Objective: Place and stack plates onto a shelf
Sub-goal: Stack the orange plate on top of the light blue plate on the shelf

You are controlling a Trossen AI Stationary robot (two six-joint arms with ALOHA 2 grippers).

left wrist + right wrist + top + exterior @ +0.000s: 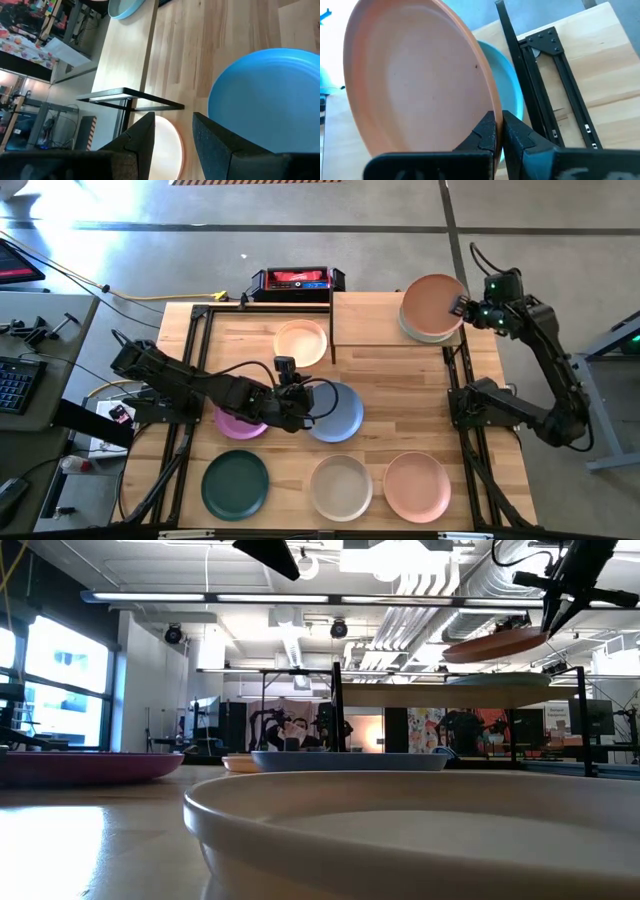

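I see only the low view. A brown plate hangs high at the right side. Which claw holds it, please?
Observer: The right claw, shut on the rim of the brown plate.
Operator: What is directly below it?
Observer: A pale green plate, lying on the shelf.
Operator: And the left claw?
Observer: The left claw is open, beside the blue plate on the table.

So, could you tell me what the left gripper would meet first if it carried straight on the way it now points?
Probably the round cream plate lying on the tabletop just ahead of the open left gripper, between its fingers in the wrist view. The round matte blue plate lies off to one side. Depth is hard to judge.
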